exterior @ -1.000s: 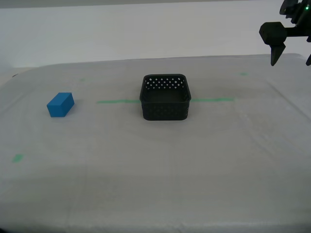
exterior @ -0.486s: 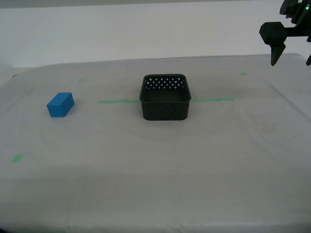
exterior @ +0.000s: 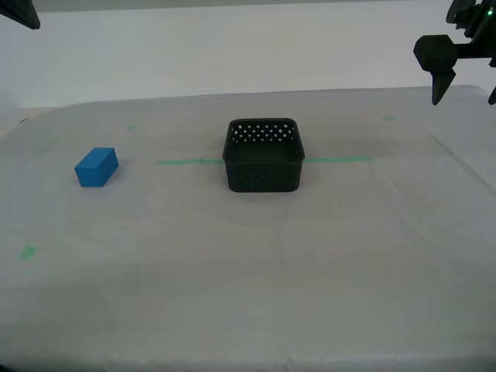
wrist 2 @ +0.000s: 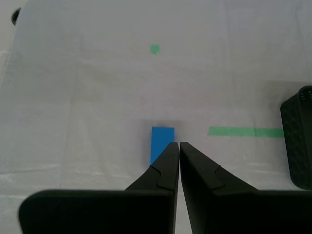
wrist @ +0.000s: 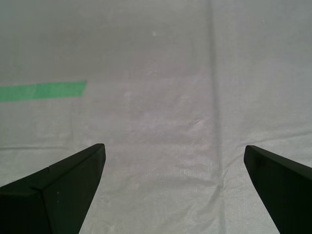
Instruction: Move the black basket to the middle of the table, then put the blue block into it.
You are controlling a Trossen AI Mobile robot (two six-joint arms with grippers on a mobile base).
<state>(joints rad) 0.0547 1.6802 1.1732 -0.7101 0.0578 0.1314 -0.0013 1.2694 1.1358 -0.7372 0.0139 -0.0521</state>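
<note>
The black basket (exterior: 263, 155) stands upright on the table (exterior: 248, 271), over the middle of the green tape line; its edge shows in the second wrist view (wrist 2: 298, 141). The blue block (exterior: 97, 167) lies on the cloth at the exterior view's left, well apart from the basket. My second gripper (wrist 2: 179, 144) is shut and empty, above the blue block (wrist 2: 161, 139), not touching it. My first gripper (exterior: 465, 97) hangs open and empty high at the exterior view's right; its wrist view (wrist: 174, 147) shows bare cloth between the fingers.
A green tape line (exterior: 186, 162) runs across the table behind the basket; its end shows in the first wrist view (wrist: 41, 91). Small green tape bits (exterior: 29, 252) lie on the cloth. A black arm part (exterior: 19, 12) sits in the exterior view's top left corner.
A black arm part has come into the exterior view's top left corner. The basket, the block and my first gripper have not moved.
</note>
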